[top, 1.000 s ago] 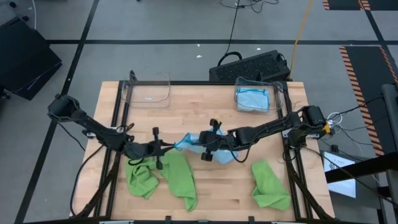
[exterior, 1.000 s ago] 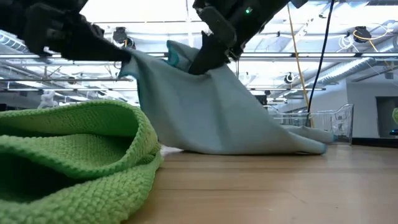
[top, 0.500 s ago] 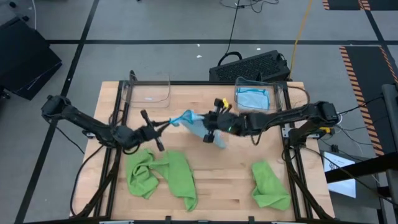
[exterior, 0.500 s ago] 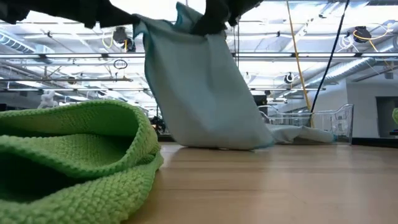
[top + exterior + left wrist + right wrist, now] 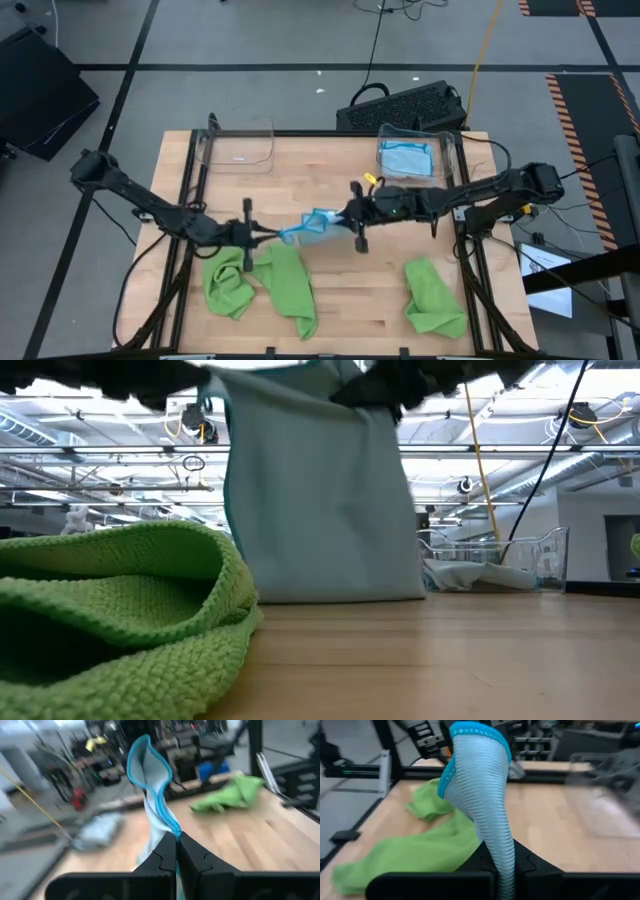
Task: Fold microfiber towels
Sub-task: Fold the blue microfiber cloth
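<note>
You are holding the light blue towel (image 5: 313,226) stretched between both arms, over the middle of the desk (image 5: 330,300). Your left gripper (image 5: 262,235) is pinching one teal-edged corner of it, fingers closed tight on the cloth (the left wrist view shows the hem (image 5: 161,815) running straight down into the closed fingertips). Your right gripper (image 5: 345,214) is clamping the opposite corner, likewise closed on the fabric, and the cloth is arching up out of its fingers (image 5: 485,857) in the right wrist view.

In the low view the towel (image 5: 315,500) is hanging as a flat sheet from its upper edge, its lower edge sitting right at the desk surface; whether it is touching the wood there, you cannot tell.

Relative to that blue towel, the crumpled lime green towel (image 5: 262,285) is lying just beside it toward the front edge on the left arm's side, and a second green towel (image 5: 435,297) is lying well apart, near the front corner on the right arm's side. Behind the blue towel, at the back of the desk, two clear bins are standing: one (image 5: 408,155) is holding another light blue cloth (image 5: 406,160), the other (image 5: 238,146) is sitting toward the left arm's side.
</note>
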